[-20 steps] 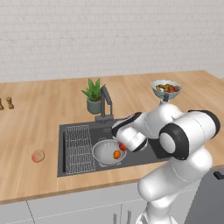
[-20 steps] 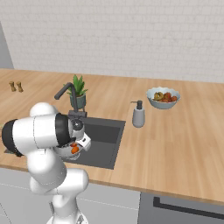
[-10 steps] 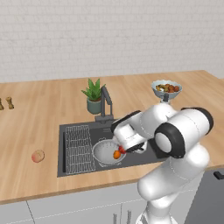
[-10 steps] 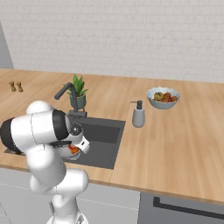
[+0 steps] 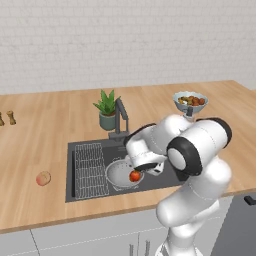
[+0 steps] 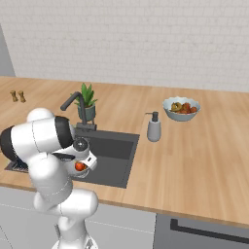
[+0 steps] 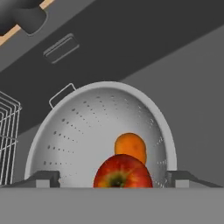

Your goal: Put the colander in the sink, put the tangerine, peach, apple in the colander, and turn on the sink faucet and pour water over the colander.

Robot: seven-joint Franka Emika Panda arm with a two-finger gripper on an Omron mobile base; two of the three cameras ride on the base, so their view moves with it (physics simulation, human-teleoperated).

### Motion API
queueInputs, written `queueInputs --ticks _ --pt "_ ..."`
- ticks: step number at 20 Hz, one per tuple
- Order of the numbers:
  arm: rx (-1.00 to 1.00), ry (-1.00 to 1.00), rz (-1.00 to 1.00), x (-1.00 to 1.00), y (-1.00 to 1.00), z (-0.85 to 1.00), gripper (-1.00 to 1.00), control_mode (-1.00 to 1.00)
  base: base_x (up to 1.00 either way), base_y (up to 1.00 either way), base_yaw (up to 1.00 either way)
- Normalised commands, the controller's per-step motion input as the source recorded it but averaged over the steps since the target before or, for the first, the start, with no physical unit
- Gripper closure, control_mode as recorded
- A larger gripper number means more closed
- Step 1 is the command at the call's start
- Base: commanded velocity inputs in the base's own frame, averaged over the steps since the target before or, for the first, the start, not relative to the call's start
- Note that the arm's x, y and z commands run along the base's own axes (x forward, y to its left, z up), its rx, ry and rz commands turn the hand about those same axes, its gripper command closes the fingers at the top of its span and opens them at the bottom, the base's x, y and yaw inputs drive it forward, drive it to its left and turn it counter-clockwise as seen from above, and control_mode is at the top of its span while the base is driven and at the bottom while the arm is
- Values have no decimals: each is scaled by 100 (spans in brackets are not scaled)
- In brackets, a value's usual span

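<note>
Inside the perforated silver colander (image 7: 87, 131), glossy red apple (image 7: 122, 173) sits between the released end effector (image 7: 113, 178) tips.

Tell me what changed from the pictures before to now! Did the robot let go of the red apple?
Yes. The end effector has spread its fingers wide, so the apple is released into the colander beside the tangerine; a second ago it was carried just above the colander. The colander in the sink, the peach on the counter and the faucet stayed put.
</note>
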Motion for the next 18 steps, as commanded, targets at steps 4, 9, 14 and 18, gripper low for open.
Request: queueInputs --ticks 4,9,14,18 --pt "0 0 0 8 -2 7 -100 -100 0 0 0" --pt "0 0 -5 -36 -38 45 -100 -100 0 0 0" --pt "0 0 -5 -62 -55 85 -100 -100 0 0 0" --pt "0 4 -2 -9 -31 100 -100 -100 0 0 0"
